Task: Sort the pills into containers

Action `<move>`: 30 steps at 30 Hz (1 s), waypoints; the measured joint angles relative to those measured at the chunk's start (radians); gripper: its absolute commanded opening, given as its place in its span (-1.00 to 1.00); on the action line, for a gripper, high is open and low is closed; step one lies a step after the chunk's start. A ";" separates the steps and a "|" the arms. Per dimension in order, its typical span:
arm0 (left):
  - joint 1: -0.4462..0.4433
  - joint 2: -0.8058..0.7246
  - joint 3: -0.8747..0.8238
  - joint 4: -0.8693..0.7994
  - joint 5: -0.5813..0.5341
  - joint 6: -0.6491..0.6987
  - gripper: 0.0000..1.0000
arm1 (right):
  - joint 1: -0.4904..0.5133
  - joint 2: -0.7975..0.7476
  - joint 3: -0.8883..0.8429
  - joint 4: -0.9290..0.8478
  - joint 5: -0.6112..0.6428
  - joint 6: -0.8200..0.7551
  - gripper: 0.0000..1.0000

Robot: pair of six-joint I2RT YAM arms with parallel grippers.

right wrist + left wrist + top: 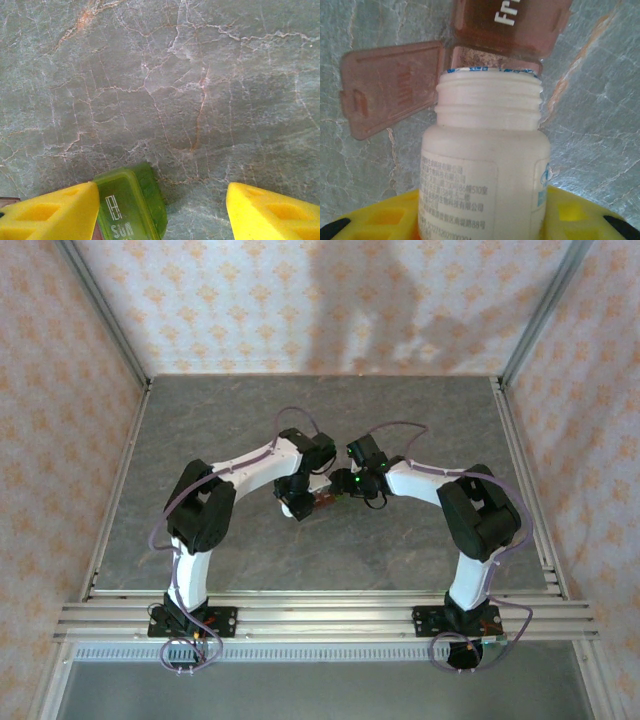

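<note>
The containers (325, 500) lie at the centre of the bench (420, 430), with one brownish-red lid (390, 87) hinged open. The left gripper (480, 220) is clamped on an uncapped white bottle (485, 150), whose mouth is at the open compartment. The right gripper (162, 192) stands released, one finger (55, 212) just beside the green end (131, 205).

"Fr" on red lid (512, 22), "SUN" on green lid (127, 207)

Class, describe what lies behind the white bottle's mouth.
A brownish-red compartment with its lid swung open leftward, on the table. The white bottle covers the compartment's inside, so its contents are hidden.
</note>
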 measured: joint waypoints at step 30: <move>0.001 0.038 0.042 -0.043 -0.017 0.018 -1.00 | 0.000 0.001 0.000 0.002 0.000 0.003 0.36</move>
